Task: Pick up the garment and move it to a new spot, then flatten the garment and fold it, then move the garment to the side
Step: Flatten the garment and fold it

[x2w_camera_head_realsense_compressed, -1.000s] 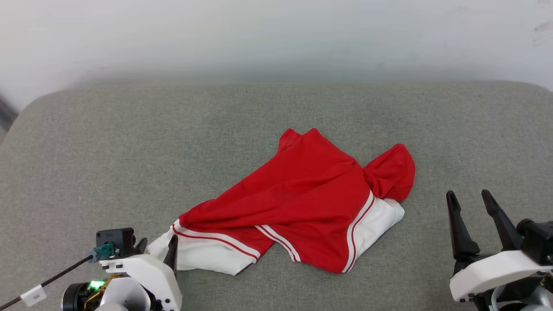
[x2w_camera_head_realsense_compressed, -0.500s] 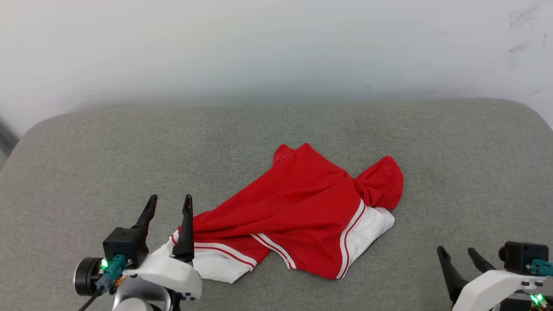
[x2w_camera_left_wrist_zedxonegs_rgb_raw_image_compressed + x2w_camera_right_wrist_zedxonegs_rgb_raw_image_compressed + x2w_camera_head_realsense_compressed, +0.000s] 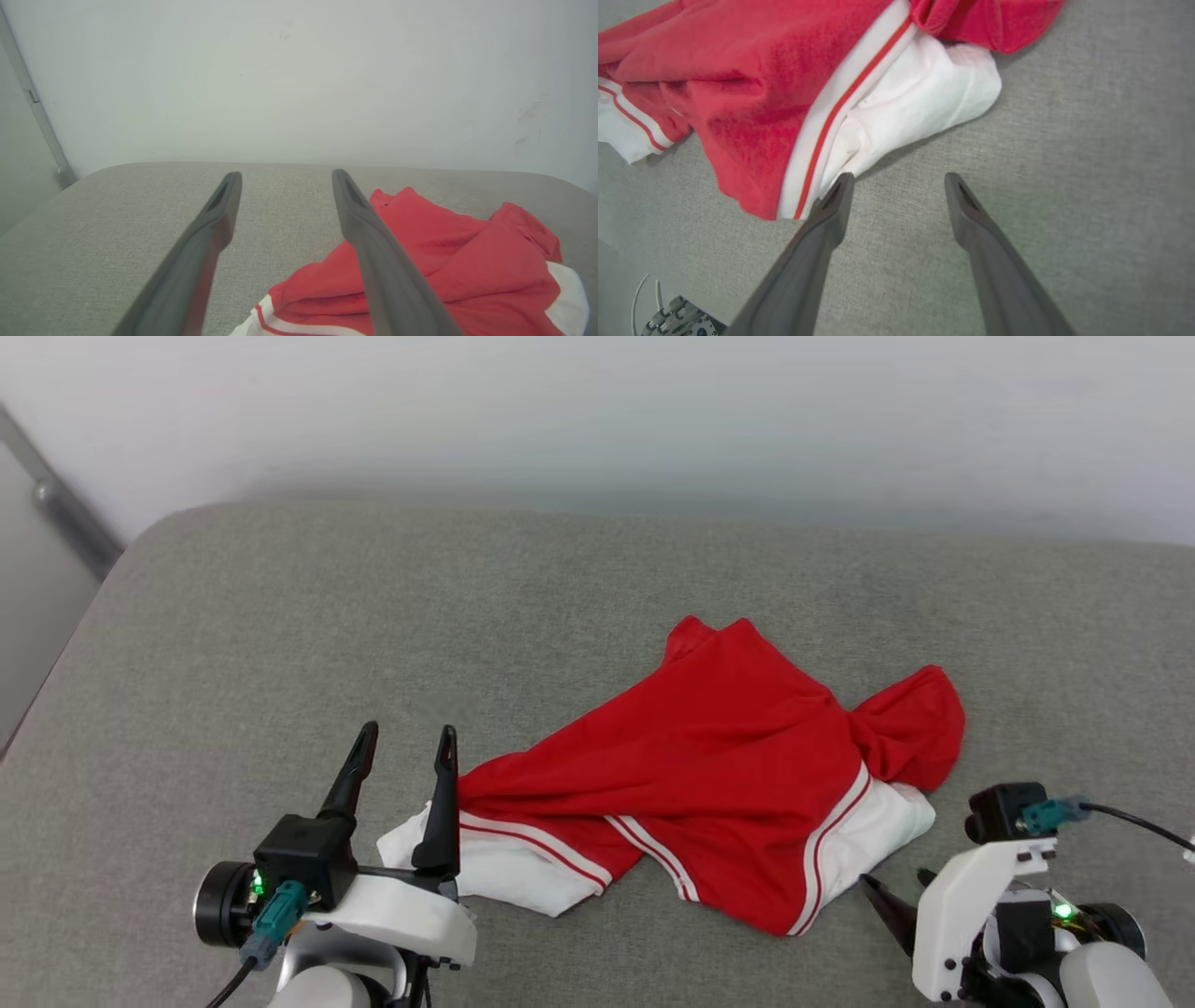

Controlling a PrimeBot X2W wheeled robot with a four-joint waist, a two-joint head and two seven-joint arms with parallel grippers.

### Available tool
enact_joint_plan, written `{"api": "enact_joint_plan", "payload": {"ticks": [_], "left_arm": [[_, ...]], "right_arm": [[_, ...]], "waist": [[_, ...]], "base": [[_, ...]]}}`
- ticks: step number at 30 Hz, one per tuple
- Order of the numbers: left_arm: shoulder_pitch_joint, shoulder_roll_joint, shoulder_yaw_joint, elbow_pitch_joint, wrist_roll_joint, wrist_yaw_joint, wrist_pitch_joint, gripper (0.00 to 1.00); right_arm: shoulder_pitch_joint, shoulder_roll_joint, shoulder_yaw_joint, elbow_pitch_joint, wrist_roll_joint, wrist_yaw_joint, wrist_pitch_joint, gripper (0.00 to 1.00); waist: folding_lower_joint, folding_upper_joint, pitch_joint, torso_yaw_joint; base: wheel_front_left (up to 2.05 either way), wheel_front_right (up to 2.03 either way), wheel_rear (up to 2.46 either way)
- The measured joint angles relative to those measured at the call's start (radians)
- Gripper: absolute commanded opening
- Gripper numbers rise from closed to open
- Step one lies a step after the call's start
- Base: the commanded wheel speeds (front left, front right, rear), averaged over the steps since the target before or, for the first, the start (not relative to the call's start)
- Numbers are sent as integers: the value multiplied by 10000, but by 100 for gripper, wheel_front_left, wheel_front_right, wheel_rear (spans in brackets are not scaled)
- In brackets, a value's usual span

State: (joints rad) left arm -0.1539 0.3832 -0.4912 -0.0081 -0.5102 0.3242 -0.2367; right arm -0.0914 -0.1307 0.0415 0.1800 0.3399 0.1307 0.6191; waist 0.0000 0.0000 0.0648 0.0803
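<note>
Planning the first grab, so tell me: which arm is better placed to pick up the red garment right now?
Probably the right. The right gripper is open and tilted down, with one fingertip at the white edge of the garment. The left gripper, also open, points level, not down at the fabric.

a finger of the left gripper (image 3: pixel 408 735) covers part of the garment (image 3: pixel 728 756); the right wrist view's top edge cuts off its red folds.
</note>
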Motion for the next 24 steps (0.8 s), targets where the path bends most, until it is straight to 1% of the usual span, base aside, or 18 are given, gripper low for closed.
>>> {"api": "enact_joint_plan", "payload": {"ticks": [7,9,10,11,12,13,17,20,24], "left_arm": [[-200,-188,-79,182,2,-86,-52,100],[-203,-224,-75,259,-31,-92,-63,100],[-204,-234,-75,295,-33,-130,-90,100],[-204,-240,-73,330,-35,-132,-96,100],[-204,-249,-58,364,-48,-132,-100,100],[-203,-253,-38,401,-52,-132,-102,100],[-187,-238,38,497,-65,-115,-130,100],[-174,-201,59,537,-119,-88,-128,100],[-124,-153,67,539,-134,-59,-109,100]], "right_arm": [[-1212,-221,660,1753,320,2,173,100],[-1409,-224,692,2196,470,4,311,100],[-1520,-259,740,2378,470,10,372,92],[-1596,-267,759,2508,522,10,453,43],[-1658,-276,775,2602,610,8,499,2],[-1714,-309,821,2679,648,8,504,0],[-1742,-389,905,2541,821,8,155,0],[-1747,-579,685,1912,800,6,-174,0],[-1696,-924,-98,742,500,4,-274,0]], "waist": [[0,0,536,525],[0,0,618,603],[0,0,639,625],[0,0,647,632],[0,0,646,627],[0,0,643,608],[0,0,588,422],[0,0,518,260],[1,0,414,9]], "base": [[0,0,0],[0,0,0],[0,0,0],[0,0,0],[0,0,0],[0,0,0],[0,0,0],[0,0,0],[0,0,0]]}}
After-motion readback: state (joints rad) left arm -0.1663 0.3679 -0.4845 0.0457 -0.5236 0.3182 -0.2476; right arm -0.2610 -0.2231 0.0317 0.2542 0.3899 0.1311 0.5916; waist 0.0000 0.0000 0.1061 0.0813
